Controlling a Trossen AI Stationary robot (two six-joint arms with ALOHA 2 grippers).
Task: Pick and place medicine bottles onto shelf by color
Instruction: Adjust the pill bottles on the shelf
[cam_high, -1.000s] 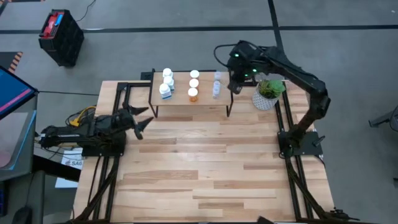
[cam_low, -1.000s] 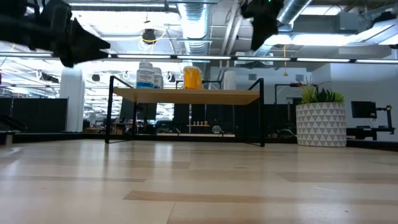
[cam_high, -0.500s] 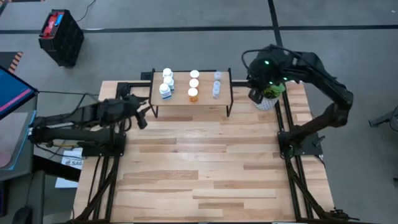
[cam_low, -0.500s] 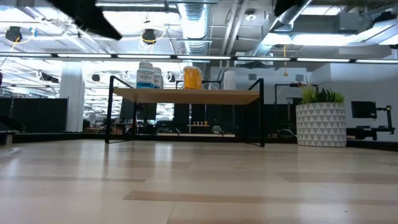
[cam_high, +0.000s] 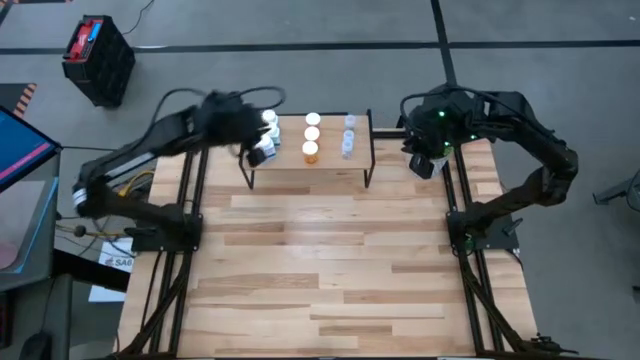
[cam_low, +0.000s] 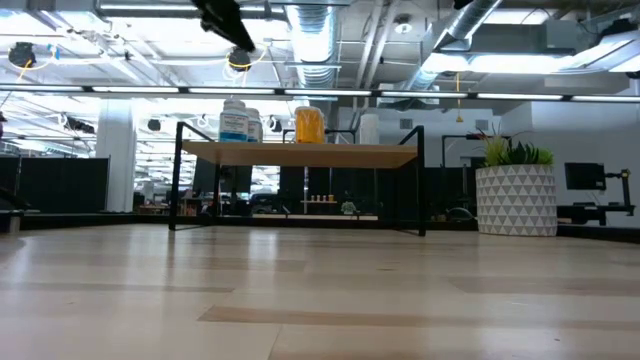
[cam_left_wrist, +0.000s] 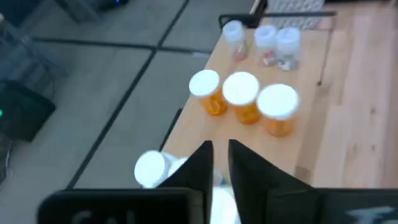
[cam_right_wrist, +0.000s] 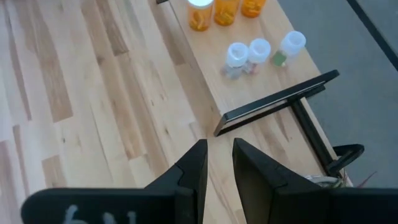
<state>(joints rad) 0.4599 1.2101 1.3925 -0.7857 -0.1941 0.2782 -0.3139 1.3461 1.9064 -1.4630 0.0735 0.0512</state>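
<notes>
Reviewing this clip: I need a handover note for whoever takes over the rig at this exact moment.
Left gripper: above the shelf's left end, over the white bottles.
Right gripper: shut, empty, off the shelf's right end.
Bottles: orange bottles in the shelf's middle, clear bottles on its right, three each; the white ones are partly hidden by the left arm.
Done: the colours stand in separate groups on the shelf.
Left: confirm the white count, then probably park both arms.

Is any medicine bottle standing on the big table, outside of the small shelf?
No: in the high view every bottle stands on the shelf, white, orange and clear rows, none on the table.
</notes>
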